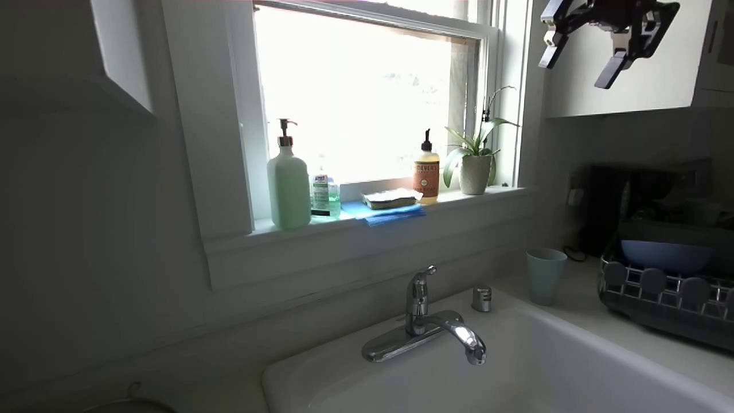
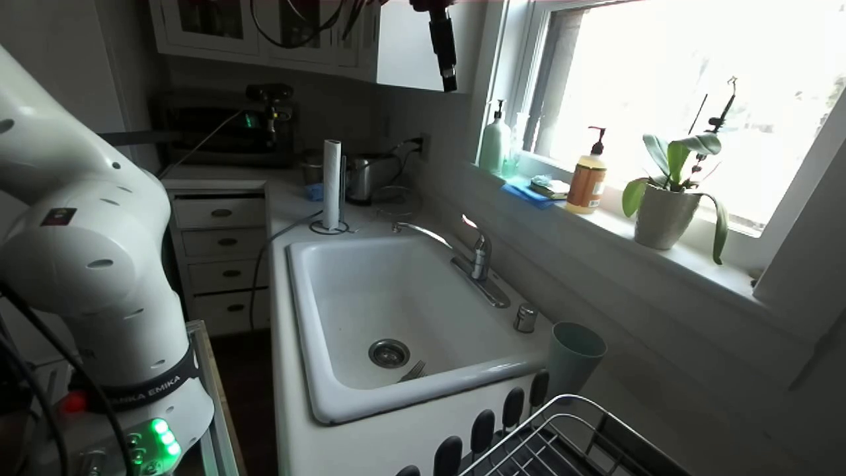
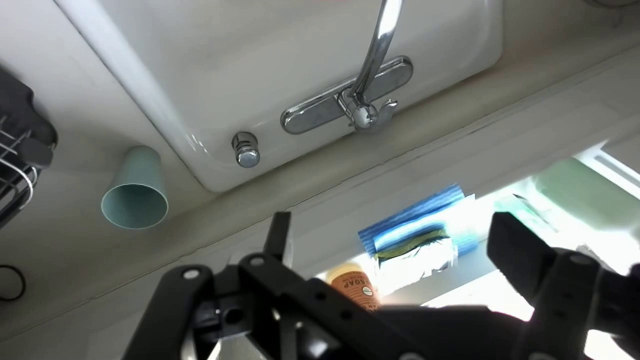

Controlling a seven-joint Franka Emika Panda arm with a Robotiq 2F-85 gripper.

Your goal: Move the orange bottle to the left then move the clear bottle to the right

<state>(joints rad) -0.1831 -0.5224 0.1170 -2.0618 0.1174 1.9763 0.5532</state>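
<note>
Facing the window, farthest L of the sponge stands the green dispenser. Also L of the sponge but nearer it: the clear bottle, upright; its turn prob. comes 2nd. A blue cloth lies under the sponge, showing L of it and drooping in front. Just R of the sponge is the orange bottle, upright, pump on top; can't tell if they touch. Neither move looks done, so I'd guess the step now is reaching that one. Farther R of the sponge: the potted plant. Well above the sponge, apart from everything, hangs the hand, fingers spread wide w/ nothing btwn.

To do it well: twist the hand a bit, b/c the fingers look skewed to the edge of the counter. Come down w/o the palm pressing the pump. The finger nearest the sponge prob. has a tight fit, so grip the upper body, above sponge ht. Squeeze firm, lift clear, then go L; sliding would likely shove the sponge & bunch the cloth. Set it flat, well in from the edge.
</note>
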